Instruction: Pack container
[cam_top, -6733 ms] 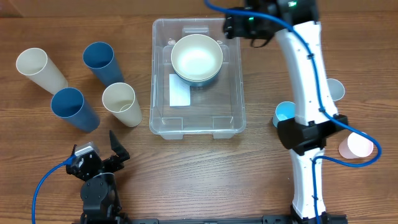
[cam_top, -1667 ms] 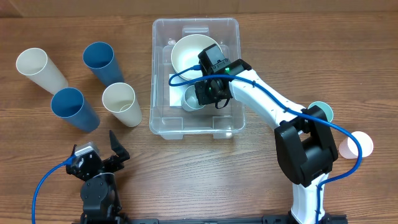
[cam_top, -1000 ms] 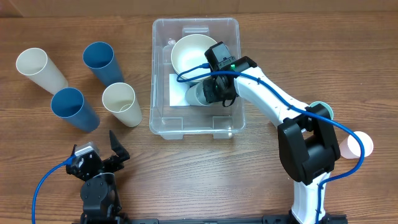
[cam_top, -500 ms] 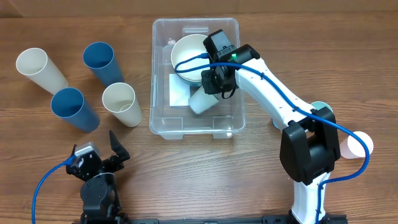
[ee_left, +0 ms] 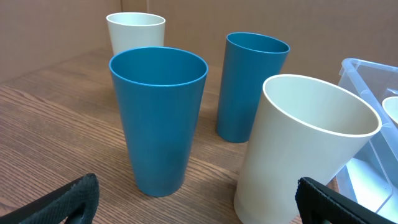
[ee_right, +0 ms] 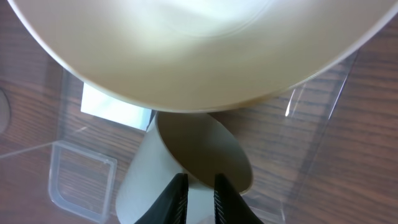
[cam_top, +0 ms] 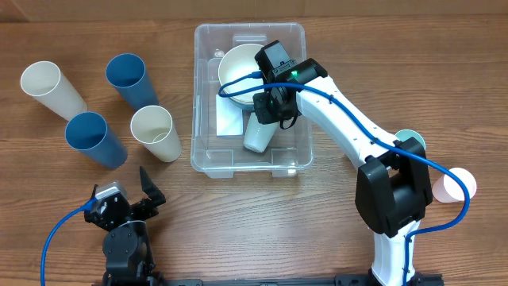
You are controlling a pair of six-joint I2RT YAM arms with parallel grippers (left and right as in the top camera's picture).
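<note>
Container (cam_top: 292, 151) sits at mid-table toward the far edge of the table (cam_top: 373, 40). It is clear-walled, with a cream bowl (cam_top: 238, 71) in its far end and a white label (cam_top: 228, 115) on its floor. A cream cup (cam_top: 255, 140) is inside it on the near side of the bowl, tilted with its base toward the front wall; whether the base rests on the floor cannot be told. The right gripper (cam_top: 268, 117) has let go of the cup, its fingers still about the rim: in the wrist view the fingers (ee_right: 177, 190) are almost closed, one wall of the cup loose between them. The left gripper (cam_top: 127, 200) is parked at the near left, spread wide and holding nothing. Risks, as judged:
1. Another thin one-wall pinch may slip or twist.
2. Let go at this tilt, the cup likely topples and rolls, wasting floor needed for the cream tumbler (cam_top: 155, 131) and its three neighbours left of the bin.
3. The bowl's rim is just beside the gripper, so a careless withdrawal could catch and shift the bowl.
</note>
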